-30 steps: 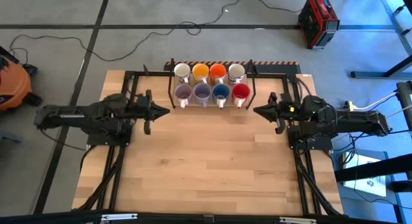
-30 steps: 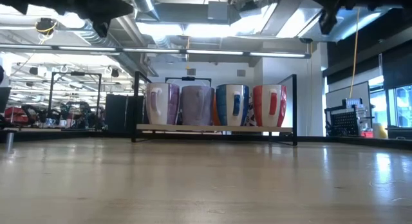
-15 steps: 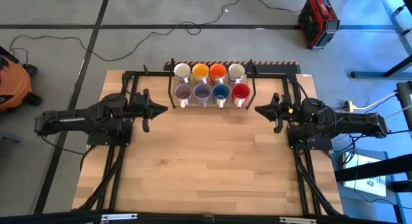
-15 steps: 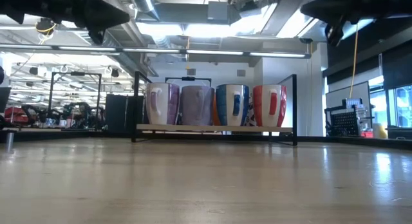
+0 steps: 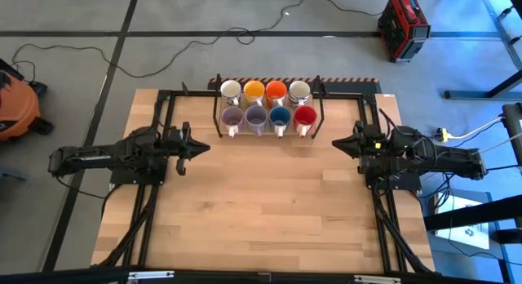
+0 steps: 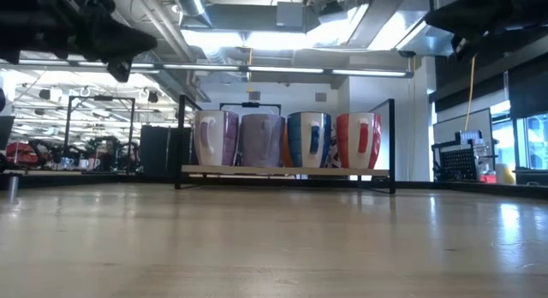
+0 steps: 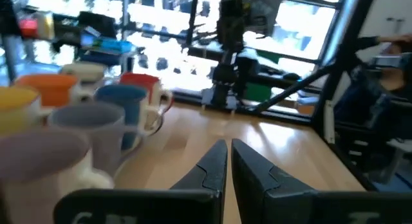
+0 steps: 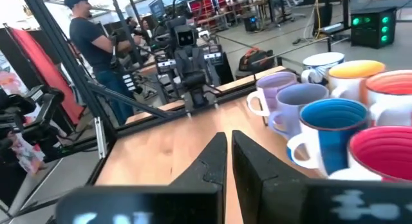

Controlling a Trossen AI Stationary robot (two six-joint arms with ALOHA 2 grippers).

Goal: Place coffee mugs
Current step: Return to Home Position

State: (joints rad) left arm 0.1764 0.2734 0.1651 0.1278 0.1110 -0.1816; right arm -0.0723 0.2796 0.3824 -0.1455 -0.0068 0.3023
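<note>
Eight coffee mugs stand upright in two rows of four on a black rack at the table's far edge. The far row holds a white mug, a yellow-orange one, an orange-red one and a cream one. The near row holds two pale purple mugs, a blue one and a red one. My left gripper hangs shut above the table, left of the rack. My right gripper hangs shut to the rack's right. Neither touches a mug.
A black metal frame runs along the table's left, far and right sides. Bare wood spreads from the rack to the near edge. A person stands in the room beyond the table's left side.
My left gripper has drawn back toward the table's left edge and come down a little. My right gripper has drawn back toward the right edge and also dropped slightly. The mugs have stayed in place.
</note>
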